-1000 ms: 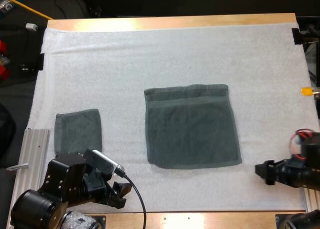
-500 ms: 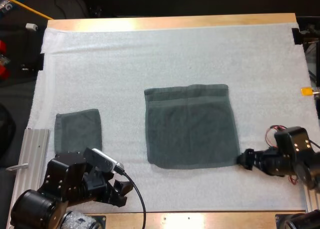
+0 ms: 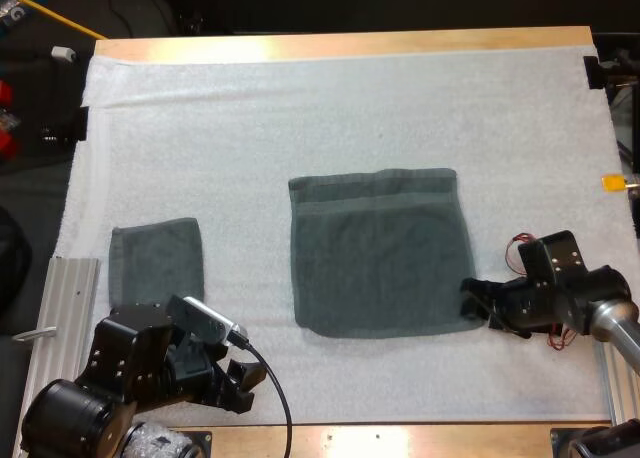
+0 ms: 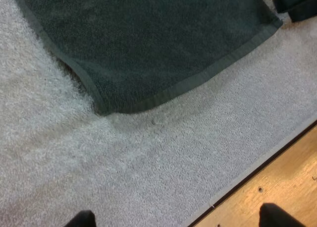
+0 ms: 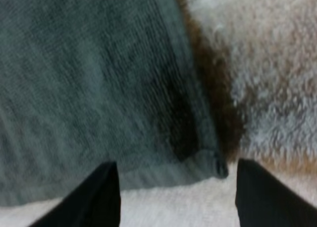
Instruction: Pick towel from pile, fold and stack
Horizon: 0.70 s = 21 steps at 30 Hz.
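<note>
The white mat [image 3: 300,98] carries a spread towel [image 3: 380,253] flat at its middle and a folded towel [image 3: 155,261] by its left edge. The right gripper [image 3: 478,303], fingers parted, sits at the spread towel's near right corner; the left gripper [image 3: 245,383] hangs released above the mat.

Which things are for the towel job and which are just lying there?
For the job: flat towel; folded towel; right gripper, open at the flat towel's corner; left gripper, open.
Just lying there: metal rail beside the mat.
</note>
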Available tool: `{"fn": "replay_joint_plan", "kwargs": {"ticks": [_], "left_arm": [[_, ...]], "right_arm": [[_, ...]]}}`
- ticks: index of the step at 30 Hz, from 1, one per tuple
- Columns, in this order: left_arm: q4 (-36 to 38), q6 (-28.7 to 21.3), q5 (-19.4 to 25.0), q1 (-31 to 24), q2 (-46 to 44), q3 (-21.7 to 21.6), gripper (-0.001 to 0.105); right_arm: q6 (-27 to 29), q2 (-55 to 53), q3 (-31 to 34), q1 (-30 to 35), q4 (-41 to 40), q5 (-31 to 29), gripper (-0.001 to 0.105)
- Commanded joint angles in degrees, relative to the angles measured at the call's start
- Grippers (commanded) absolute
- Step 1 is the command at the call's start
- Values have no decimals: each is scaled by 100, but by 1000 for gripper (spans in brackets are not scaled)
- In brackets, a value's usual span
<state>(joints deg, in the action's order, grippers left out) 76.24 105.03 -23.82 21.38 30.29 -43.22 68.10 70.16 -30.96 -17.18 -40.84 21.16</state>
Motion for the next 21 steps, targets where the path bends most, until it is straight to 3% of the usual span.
{"fn": "replay_joint_plan", "kwargs": {"ticks": [1, 19, 21], "left_arm": [[-30, 55, -43, 2, -32, 0, 63], [-30, 55, -43, 2, -32, 0, 63], [-30, 55, -43, 2, -32, 0, 63]], "right_arm": [[-28, 85, -10, 34, 61, 47, 50], [-147, 681, 57, 34, 363, -84, 46], [-147, 680, 57, 34, 362, -84, 40]]}}
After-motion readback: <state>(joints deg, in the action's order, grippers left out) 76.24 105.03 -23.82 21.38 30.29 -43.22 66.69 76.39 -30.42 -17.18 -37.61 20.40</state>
